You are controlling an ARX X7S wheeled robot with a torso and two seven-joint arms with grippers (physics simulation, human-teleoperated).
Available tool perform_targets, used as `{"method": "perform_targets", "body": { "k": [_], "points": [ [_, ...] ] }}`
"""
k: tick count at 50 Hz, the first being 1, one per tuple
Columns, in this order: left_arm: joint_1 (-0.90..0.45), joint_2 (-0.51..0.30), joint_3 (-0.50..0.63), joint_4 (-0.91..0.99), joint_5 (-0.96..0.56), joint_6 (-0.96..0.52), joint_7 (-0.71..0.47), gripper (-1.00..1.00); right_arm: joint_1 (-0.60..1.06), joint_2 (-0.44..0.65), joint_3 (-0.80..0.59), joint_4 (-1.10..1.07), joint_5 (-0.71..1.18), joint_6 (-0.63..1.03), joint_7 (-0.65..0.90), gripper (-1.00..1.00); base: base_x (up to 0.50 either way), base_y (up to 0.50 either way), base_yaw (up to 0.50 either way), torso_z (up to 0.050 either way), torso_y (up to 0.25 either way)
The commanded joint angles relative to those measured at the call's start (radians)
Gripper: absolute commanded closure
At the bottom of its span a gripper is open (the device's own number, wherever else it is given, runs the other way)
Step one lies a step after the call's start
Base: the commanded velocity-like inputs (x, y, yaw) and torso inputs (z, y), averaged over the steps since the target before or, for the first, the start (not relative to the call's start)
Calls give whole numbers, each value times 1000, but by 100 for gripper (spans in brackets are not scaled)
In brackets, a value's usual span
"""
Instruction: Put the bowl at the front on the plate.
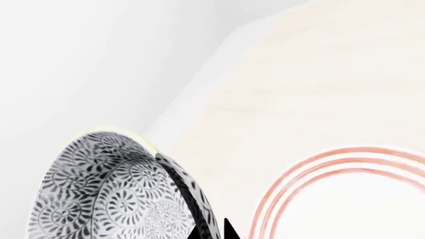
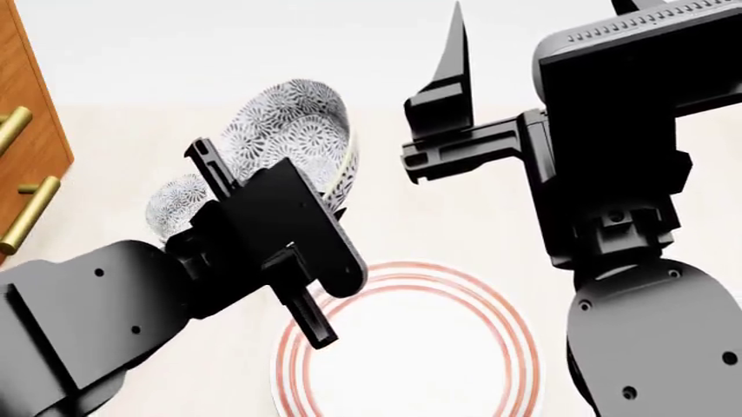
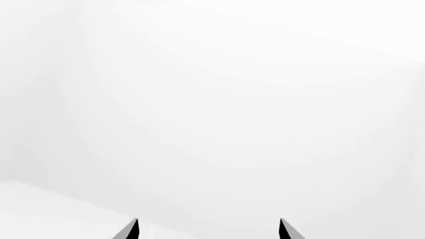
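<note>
1. The plate (image 2: 464,365) is bare inside its rings, so it's open from above.
2. The left claw (image 2: 261,234) with its bowl (image 2: 295,130) overhangs the plate's far-left rim.
3. The right claw (image 2: 447,113) hangs past the far edge.

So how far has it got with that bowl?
Done: the left gripper has the bowl pinched by its rim, tilted and raised. In hand: carrying it toward the plate. Left: lowering it onto the plate and letting go. The right gripper is open and empty.

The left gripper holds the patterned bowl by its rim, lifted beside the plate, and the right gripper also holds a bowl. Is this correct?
Not quite. The right gripper holds nothing: the right wrist view shows its fingertips apart with only white between them. The rest stands: the left gripper holds the bowl by its rim, beside the plate.
</note>
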State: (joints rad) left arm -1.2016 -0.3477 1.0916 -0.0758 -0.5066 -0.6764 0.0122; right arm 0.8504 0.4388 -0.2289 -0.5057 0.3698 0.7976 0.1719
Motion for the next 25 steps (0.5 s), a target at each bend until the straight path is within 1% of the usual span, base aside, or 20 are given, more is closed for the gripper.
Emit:
{"method": "perform_targets", "body": {
  "k": [1, 25],
  "points": [
    [-28, 49, 44, -113, 74, 76, 38, 100, 9, -2, -9, 6, 0, -7, -2, -100, 0, 0, 0, 0, 0],
    [-63, 164, 125, -414, 149, 236, 169, 100, 26, -3, -1, -3, 15, -9, -3, -100, 0, 0, 0, 0, 0]
  ]
}}
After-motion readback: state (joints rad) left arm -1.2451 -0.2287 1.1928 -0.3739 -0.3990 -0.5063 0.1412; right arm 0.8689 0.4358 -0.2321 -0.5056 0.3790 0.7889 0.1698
